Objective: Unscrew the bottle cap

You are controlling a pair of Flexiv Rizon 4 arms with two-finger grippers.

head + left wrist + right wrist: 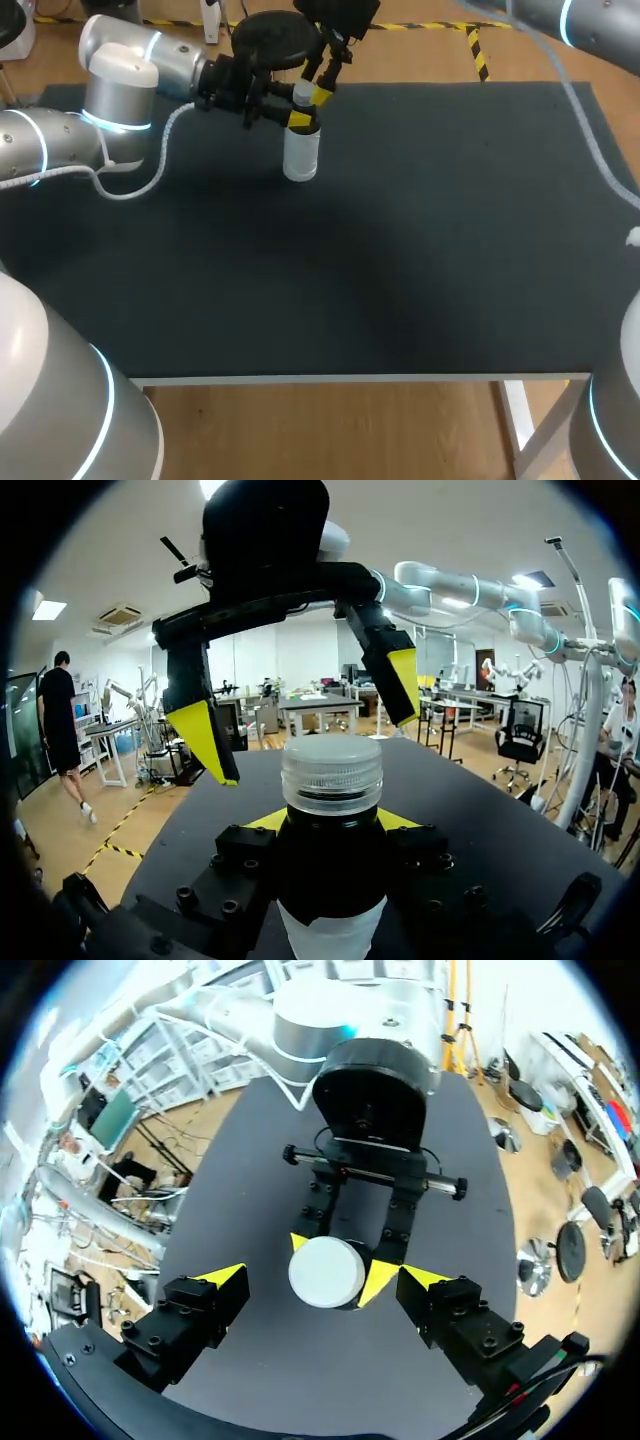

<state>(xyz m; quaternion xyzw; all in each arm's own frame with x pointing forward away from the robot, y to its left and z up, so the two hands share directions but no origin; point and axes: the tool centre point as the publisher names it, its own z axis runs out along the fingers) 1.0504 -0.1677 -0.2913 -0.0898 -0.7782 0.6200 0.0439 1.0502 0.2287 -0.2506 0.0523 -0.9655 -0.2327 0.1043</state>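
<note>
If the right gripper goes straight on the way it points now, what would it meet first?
Most likely the bottle cap, centred just ahead of the open right gripper; the depth between them is unclear.

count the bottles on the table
1. The clear bottle stands upright at the table's far left, gripped below its cap by the left end effector; the right end effector is open over it.

The bottle (pixel 301 155) stands upright on the bench (pixel 420 260), at 11 o'clock from its middle. The left jaws, in from 9 o'clock, clasp its neck under the cap (pixel 302 94). The right jaws hang above, straddling the cap without touching it.
</note>
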